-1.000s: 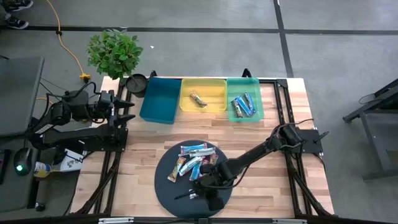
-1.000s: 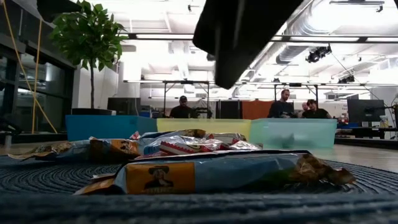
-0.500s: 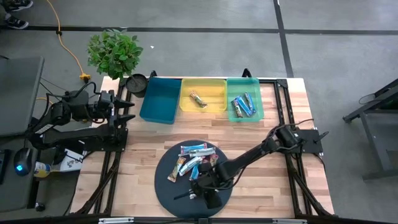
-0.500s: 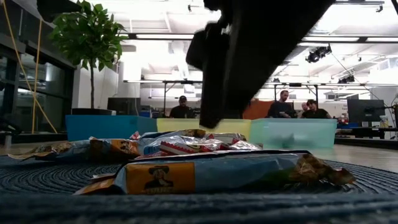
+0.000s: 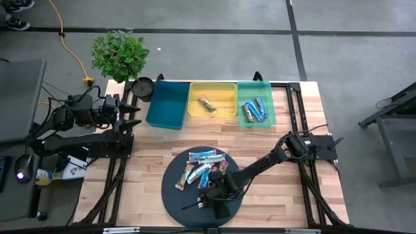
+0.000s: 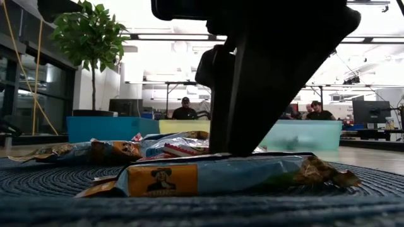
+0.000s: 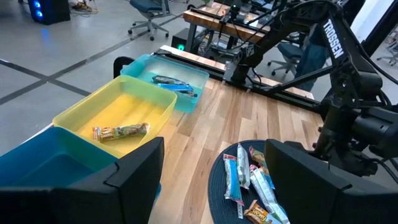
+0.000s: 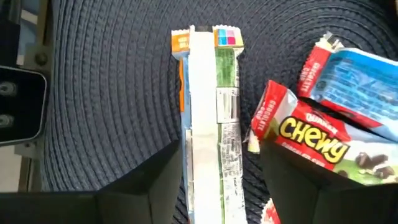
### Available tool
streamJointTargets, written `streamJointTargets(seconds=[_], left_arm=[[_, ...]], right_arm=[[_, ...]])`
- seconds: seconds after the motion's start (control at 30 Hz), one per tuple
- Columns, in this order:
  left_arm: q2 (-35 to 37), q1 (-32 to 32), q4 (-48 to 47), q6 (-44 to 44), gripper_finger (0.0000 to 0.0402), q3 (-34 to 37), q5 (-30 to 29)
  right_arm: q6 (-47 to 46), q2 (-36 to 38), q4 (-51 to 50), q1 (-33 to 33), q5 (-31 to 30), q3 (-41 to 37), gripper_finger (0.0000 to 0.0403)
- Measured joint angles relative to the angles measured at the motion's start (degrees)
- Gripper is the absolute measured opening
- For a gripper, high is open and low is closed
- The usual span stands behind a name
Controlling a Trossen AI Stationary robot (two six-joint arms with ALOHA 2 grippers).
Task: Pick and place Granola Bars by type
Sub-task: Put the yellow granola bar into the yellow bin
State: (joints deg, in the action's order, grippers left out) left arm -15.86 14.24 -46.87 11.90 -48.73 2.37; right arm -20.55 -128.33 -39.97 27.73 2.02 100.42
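Several granola bars [image 5: 203,168] lie in a loose heap on a round dark woven mat [image 5: 174,195]. One long bar [image 8: 208,118] lies apart, seam side up, at the mat's near side; it is the blue-wrapped bar [image 6: 214,175] in the low view. My right gripper [image 8: 221,168] points steeply down over it, open, one finger along each long side. A red-ended "Chewy" bar [image 8: 311,140] lies just beside it. My left gripper [image 7: 217,186] waits open, high at the table's left edge [image 5: 130,120]. My right gripper stands astride the long bar's middle, fingers pointing down and lying along its long sides. The bar lies flat on the mat. Whether a fingertip [image 8: 168,168] touches the wrapper, I cannot tell.
Three bins stand in a row at the far edge: blue [image 5: 168,104], yellow [image 5: 224,97] with one bar, green [image 5: 268,104] with several blue bars. A potted plant [image 5: 119,55] stands at the far left corner. People sit in the room beyond [image 6: 185,108].
My right gripper has come down toward the mat, from well above the near bar to right at its top; in the low view its dark body now fills the space above the bar. The bars have not moved.
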Motion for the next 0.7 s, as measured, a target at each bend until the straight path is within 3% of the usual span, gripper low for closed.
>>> streamJointTargets(seconds=[0.33, 0.7], left_arm=[[0.0, 0.0, -0.02, -0.01, 0.0273, 0.0, 0.0], [0.0, 0.0, -0.02, -0.01, 0.0273, 0.01, 0.0]], right_arm=[[-7.02, 0.61, 4.84, 1.8, 2.33, -6.05, 0.02], [-7.98, 0.44, 5.3, 1.85, -0.02, -6.25, 0.0184]])
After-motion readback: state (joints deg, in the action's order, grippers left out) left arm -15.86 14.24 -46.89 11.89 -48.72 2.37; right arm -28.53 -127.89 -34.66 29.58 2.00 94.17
